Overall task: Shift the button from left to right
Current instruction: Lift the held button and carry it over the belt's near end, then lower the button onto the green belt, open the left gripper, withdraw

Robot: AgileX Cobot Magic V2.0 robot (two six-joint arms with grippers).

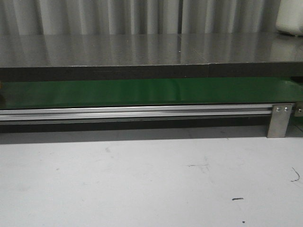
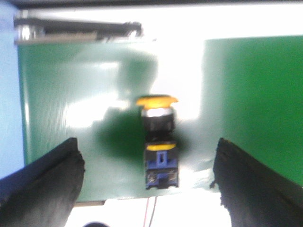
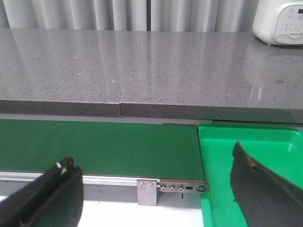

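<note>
The button (image 2: 160, 142) lies on the green belt (image 2: 71, 118) in the left wrist view: yellow round head, black collar, blue and black contact block with small screws. My left gripper (image 2: 149, 182) is open, its two dark fingers (image 2: 45, 184) spread wide on either side of the button without touching it. My right gripper (image 3: 156, 189) is open too, hanging over the belt's end with nothing between its fingers. In the front view neither gripper shows, and only a sliver of the button at the left edge.
A green belt (image 1: 142, 92) runs along an aluminium rail (image 1: 142, 112) with a metal bracket (image 1: 279, 120). A bright green tray (image 3: 246, 151) sits past the belt's right end. Behind lies a grey stone counter (image 3: 142, 66) with a white appliance (image 3: 279, 21).
</note>
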